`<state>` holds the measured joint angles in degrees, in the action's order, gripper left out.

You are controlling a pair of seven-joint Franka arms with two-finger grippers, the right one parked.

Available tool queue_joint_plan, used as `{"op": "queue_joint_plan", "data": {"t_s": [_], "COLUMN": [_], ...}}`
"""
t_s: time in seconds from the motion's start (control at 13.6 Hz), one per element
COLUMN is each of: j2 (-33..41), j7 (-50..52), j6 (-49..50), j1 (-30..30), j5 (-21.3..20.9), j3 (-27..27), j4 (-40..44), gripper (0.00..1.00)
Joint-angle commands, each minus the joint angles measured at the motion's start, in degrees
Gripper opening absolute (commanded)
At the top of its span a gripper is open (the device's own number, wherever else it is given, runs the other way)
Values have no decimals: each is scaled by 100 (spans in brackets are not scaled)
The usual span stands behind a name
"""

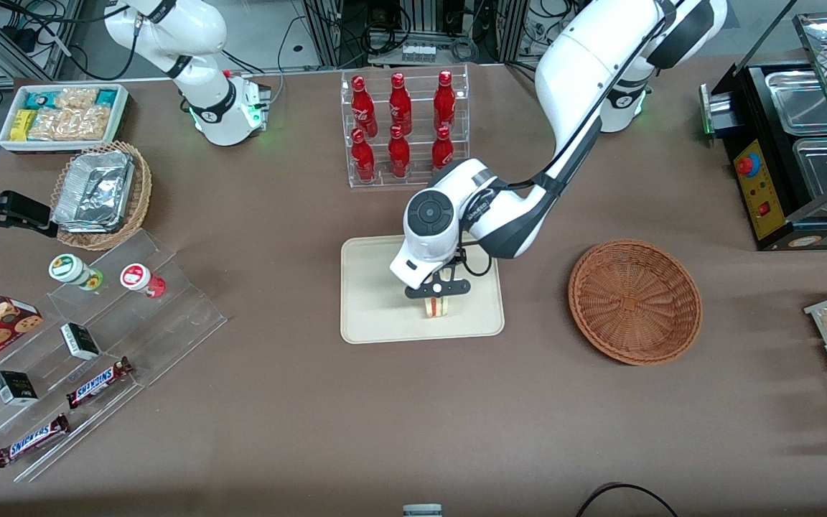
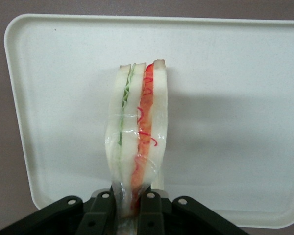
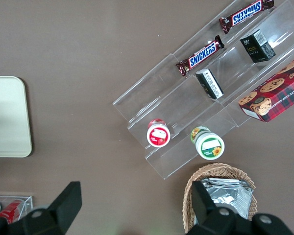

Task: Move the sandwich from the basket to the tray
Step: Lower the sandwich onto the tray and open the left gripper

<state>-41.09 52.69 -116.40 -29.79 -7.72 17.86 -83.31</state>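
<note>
Nearest the front camera, at the lower left of the front frame, candy bars lie on a clear stepped stand, with nothing of the task there. Farther in, at the frame's centre, the gripper hangs low over the tray, and the sandwich sits pinched between its fingers, which are closed to a narrow gap on the wedge's thin end. From the wrist camera the sandwich stands on edge above the tray's bare surface, its white bread slices, green layer and red layer all running away from the fingers; whether its lower edge already touches the tray I cannot tell. It looks a light thing, and soft: the clear wrap creases where the fingers press, and I would judge the bread gives easily, so a hard squeeze would crush it and the film could let it slip. The hold across the flat bread faces near one end seems the sensible one, since the faces are broad and the filling edges are not squeezed out. The basket sits at the right of the front frame, level with the tray and well apart from it, and holds nothing. Farthest off, at the top centre, red bottles stand in a clear rack.
</note>
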Motion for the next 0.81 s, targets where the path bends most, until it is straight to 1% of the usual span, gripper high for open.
{"op": "queue_joint_plan", "data": {"t_s": [0.0, 0.07, 0.37, 0.44, 0.52, 0.74], "j2": [-205, -276, -311, -311, -311, -224], "j7": [294, 408, 479, 479, 462, 470], "j6": [109, 100, 82, 82, 82, 91], "j1": [-115, -124, -176, -168, -168, -168], "j5": [-246, -343, -353, -353, -353, -344], "j3": [-72, -72, -72, -72, -72, -72], "j4": [288, 306, 306, 306, 306, 306], "gripper": [0, 0, 0, 28, 99, 100]}}
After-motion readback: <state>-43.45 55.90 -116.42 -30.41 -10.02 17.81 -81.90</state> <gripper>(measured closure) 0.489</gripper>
